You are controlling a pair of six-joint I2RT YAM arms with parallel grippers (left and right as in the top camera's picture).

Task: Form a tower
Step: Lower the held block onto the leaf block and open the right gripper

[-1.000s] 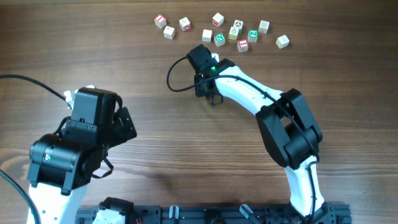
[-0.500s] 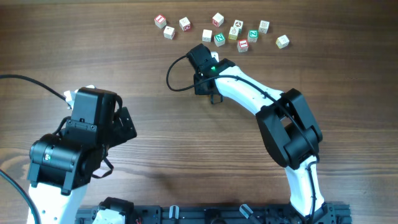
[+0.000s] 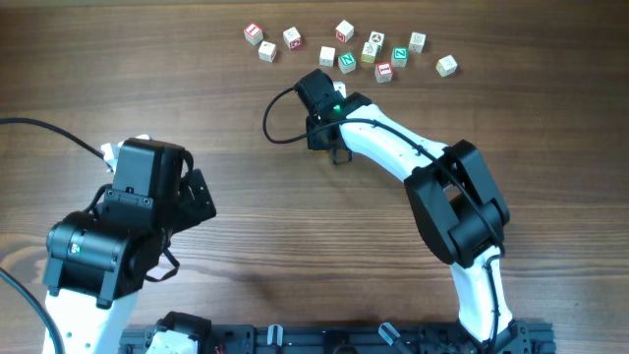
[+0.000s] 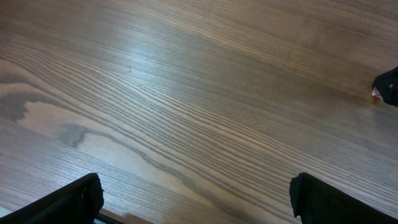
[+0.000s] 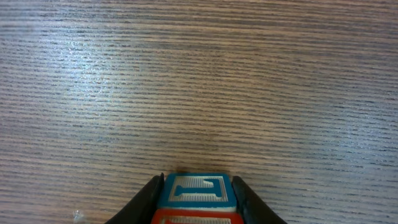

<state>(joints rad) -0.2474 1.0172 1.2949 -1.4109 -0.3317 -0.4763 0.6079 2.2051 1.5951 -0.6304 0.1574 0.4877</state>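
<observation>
Right arm (image 3: 393, 147) reaches from the near right edge of the worktop (image 3: 295, 246) toward its far centre, elbow bent, with the wrist just short of the scattered cubes (image 3: 327, 56). The right jaws are closed narrowly on one cube (image 5: 198, 191), with a black finger (image 5: 146, 202) pressed against each side. Whether this cube rests on the wood or hangs just above it cannot be told. Left arm (image 3: 128, 216) sits folded at the near left, well apart from every cube. The left jaws stand wide, with the dark fingers (image 4: 68, 199) at the lower corners of the wrist view and only bare wood between them.

The held cube is pale wood with rounded edges. Its upper face is pale with a blue letter in a blue frame, and the face below it is red. The worktop is dark brown with a fine straight grain and a soft sheen. The loose cubes are small and pale, with red, green or plain tops. Two show green tops (image 3: 347, 62) (image 3: 400, 56), and from above it cannot be told whether either one crowns a tower.

Against the overhead view a second ago, both arms hold almost the same pose and the loose cubes lie as they did.
</observation>
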